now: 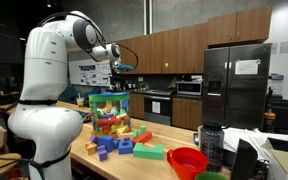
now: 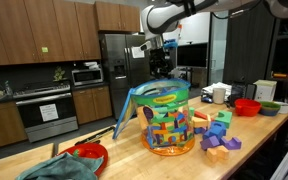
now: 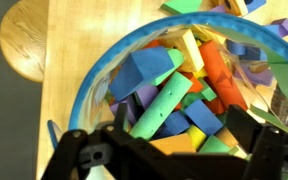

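**Tub:** The tub (image 3: 96, 72) is standing upright on the counter (image 3: 69, 115), clear-walled with a blue rim. It is holding foam blocks (image 3: 144, 70) piled close to the brim. In both exterior views the tub (image 1: 109, 97) (image 2: 169, 97) is sitting near the middle of the counter top. The blocks are lying crossed and tilted. A long green block (image 3: 169, 105) is resting slantwise on top, nearest the centre of the mouth.

**Gripper:** The gripper (image 3: 169, 155) is hanging over the tub's mouth, fingers (image 3: 84, 155) spread wide and pinching nothing. In an exterior view the gripper (image 2: 159, 66) is showing just above the rim, apart from it.

**Surroundings:** Loose blocks (image 1: 114, 145) are lying on the counter just beside the tub, and a red bowl (image 1: 187, 160) is standing farther along.

**Assessment:**
- Work over this tub is calling for a straight vertical line, centred on the mouth and away from the rim.
- The wall looks light, so a sideways nudge could be tipping or sliding it.
- The foam is soft and the pile unsettled — a top-lying piece, taken across its narrow faces, is looking like the safer hold.
- Pressing into the heap is risking a jam.
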You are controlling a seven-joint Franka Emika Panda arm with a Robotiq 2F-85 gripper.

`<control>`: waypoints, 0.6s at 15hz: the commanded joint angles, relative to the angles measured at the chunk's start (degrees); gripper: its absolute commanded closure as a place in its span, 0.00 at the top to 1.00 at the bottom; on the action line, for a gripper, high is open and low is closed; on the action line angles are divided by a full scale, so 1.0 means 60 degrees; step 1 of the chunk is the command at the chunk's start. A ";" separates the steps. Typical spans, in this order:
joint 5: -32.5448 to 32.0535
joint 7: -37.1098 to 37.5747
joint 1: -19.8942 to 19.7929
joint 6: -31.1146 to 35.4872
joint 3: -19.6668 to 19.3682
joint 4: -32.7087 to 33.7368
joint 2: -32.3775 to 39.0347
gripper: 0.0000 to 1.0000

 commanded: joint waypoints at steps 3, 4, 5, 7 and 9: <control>-0.0018 0.0737 0.0103 -0.0830 0.0075 -0.0057 0.0002 1.00; -0.0141 0.1042 0.0159 -0.0781 0.0089 -0.0093 0.0054 1.00; -0.0311 0.1413 0.0228 -0.0705 0.0105 -0.0087 0.0139 1.00; -0.0558 0.2737 0.0476 -0.0705 0.0174 0.0053 0.0422 1.00; -0.0664 0.4374 0.0836 -0.0890 0.0302 0.0360 0.0837 1.00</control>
